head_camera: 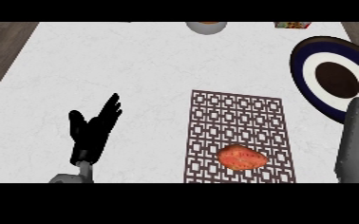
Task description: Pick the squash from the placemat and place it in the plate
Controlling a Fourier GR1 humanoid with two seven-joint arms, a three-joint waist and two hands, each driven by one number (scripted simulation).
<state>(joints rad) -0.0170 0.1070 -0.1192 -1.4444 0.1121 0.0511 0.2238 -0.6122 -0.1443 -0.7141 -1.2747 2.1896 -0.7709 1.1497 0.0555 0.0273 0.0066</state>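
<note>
An orange, speckled squash [242, 157] lies on the lower part of a brown lattice-patterned placemat [238, 114] in the head view. The plate [306, 71], with a dark blue rim, a white ring and a dark centre, sits at the right edge of the white counter, beyond the placemat. My left hand [93, 130] rests at the lower left with straight fingers pointing up, far from the squash and holding nothing. Only a grey forearm [346, 147] of my right arm shows at the right edge; its hand is out of view.
A grey round bowl-like object [206, 26] sits at the counter's far edge in the middle. A small colourful box [292, 24] is at the far right. Dark wooden floor shows past the counter's left edge [14, 42].
</note>
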